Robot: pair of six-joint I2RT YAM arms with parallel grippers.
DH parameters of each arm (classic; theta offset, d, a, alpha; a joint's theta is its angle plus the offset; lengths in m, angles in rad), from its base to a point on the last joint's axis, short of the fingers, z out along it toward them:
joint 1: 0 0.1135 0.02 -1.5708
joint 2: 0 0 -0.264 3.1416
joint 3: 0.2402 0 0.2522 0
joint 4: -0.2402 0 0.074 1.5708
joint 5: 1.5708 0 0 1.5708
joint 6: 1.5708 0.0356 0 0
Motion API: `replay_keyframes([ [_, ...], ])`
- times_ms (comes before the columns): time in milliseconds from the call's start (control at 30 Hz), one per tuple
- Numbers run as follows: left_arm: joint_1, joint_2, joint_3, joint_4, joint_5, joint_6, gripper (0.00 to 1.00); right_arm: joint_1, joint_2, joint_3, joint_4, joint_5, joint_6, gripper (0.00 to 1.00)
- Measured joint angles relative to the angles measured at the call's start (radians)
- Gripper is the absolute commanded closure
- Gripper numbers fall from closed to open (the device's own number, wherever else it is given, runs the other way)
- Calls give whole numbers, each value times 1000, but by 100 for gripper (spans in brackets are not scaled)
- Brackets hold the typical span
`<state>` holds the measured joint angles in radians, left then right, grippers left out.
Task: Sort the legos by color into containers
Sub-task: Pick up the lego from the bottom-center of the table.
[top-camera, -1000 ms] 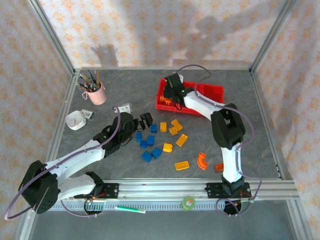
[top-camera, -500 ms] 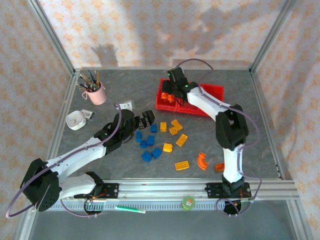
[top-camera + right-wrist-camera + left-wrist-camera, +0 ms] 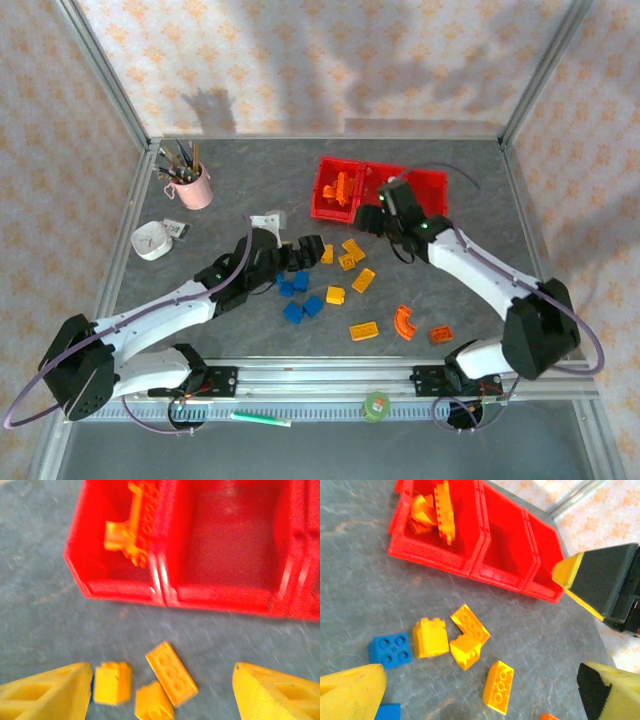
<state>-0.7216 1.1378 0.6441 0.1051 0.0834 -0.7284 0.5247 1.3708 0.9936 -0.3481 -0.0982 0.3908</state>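
Only a few orange bricks lie in the left bin of the red tray, its other bins bare, while the blue bricks, yellow bricks and an orange arch wait on the table, with the left gripper and right gripper both spread open and empty.

We look down from above and behind the arms over the whole worktop, while both close wrist views share the red containers and yellow legos.

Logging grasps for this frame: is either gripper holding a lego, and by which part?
Nothing is held. The left gripper and the right gripper both stand open above loose yellow legos, with nothing between their jaws.
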Motion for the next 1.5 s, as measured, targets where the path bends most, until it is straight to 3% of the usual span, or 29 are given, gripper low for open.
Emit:
replay_keyframes([
  [233,-94,-46,-73,16,-14,-53,1,10,-169,-169,-115,6,64,22],
  [567,-187,-77,-130,26,-66,-126,1,152,-220,-294,-230,66,197,21],
  [900,-195,-87,-143,27,-92,-146,1,222,-225,-397,-272,125,336,22],
  [1500,-195,-61,-143,34,-100,-146,1,274,-146,-452,-213,138,455,38],
])
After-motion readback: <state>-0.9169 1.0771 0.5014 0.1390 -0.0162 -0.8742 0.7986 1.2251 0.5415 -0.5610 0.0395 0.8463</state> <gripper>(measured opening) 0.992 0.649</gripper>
